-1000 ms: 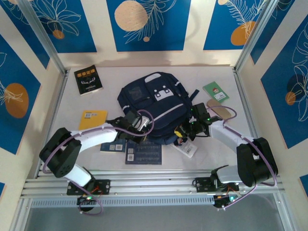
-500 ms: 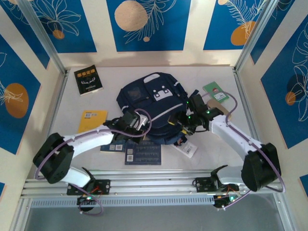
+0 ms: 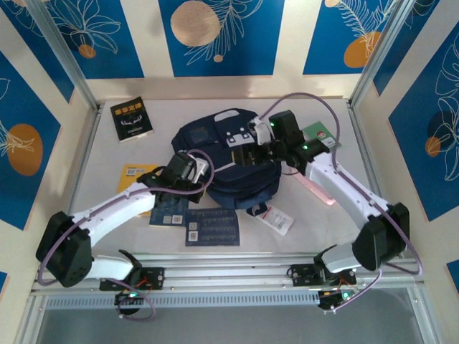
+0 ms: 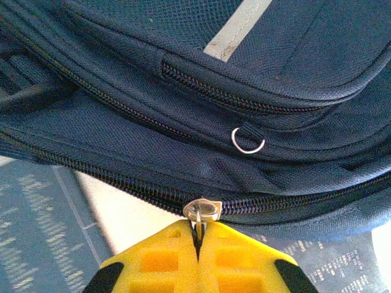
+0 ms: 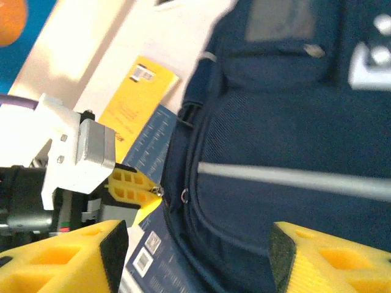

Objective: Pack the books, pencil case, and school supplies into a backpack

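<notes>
The left gripper sits at the bottom centre of the left wrist view. Its yellow fingers are pressed together on the small silver zipper pull of the navy blue fabric backpack. The pull lies straight ahead of the fingertips. Its zip track runs across the frame from the left edge to the right edge, sloping down towards the slider from both sides. I judge that the next move turns on this: the pull has to be drawn sideways along the track, not towards the arm. Whether the teeth beside the slider are already parted I cannot tell.

The right gripper hangs above the backpack's front panel with its yellow fingers wide apart and nothing between them. In the overhead view it is just right of centre, over the pale buckle patches. The left arm is the nearer one to the zip and already has hold of it.

In the overhead view the backpack lies in the middle of the white table. Nothing looks packed yet:
- A black paperback lies at upper left.
- A yellow-orange book lies at left.
- Two dark blue books lie below the bag.
- A flat white packet is at lower right of the bag.
- A pale pink pencil case shows under the right arm.
- A green booklet is at right.
</notes>
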Robot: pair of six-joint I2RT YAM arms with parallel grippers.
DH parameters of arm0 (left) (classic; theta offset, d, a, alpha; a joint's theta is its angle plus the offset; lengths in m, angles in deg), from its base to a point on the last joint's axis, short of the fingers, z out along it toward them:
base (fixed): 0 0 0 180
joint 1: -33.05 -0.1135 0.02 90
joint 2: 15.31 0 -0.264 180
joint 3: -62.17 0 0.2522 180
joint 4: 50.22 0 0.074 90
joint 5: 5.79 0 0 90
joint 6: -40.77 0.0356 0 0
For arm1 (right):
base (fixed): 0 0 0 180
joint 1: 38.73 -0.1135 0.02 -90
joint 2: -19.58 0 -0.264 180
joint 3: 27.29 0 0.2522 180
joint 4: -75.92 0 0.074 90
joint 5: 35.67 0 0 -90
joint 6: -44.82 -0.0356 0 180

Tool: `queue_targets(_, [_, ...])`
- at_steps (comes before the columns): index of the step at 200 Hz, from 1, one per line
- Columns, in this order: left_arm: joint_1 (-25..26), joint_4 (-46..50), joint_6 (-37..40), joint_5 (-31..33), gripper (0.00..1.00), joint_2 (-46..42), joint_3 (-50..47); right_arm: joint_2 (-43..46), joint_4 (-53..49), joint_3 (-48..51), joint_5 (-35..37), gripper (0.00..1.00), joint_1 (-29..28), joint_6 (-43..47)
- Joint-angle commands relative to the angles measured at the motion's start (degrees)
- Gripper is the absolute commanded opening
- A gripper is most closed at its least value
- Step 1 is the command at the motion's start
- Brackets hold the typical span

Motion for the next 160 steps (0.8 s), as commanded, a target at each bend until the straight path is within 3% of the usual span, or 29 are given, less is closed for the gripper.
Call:
queue_targets(1, [-4.4,4.7,2.6,-0.7,0.0,-3.6,3.4,-10.6,-1.0,-11.0,-14.1,0.61,1.5,17.0])
queue_targets(17, [-6.4,5.6,2.9,-2.4,0.0,-4.4,2.9,-16.9,-5.2,-16.8,-18.8,0.62,2.1,22.2])
queue_targets(78, [-9.8,7.7,4.6,-4.8,0.0,-5.4,0.7,-37.9,-25.3,-37.8,-24.8,0.67,1.8,37.4])
queue_targets(160, [-11.7,7.6,5.6,-5.2,0.0,-5.2,-0.5,-45.9,-28.3,-38.7,-28.4,0.66,-2.1,37.9])
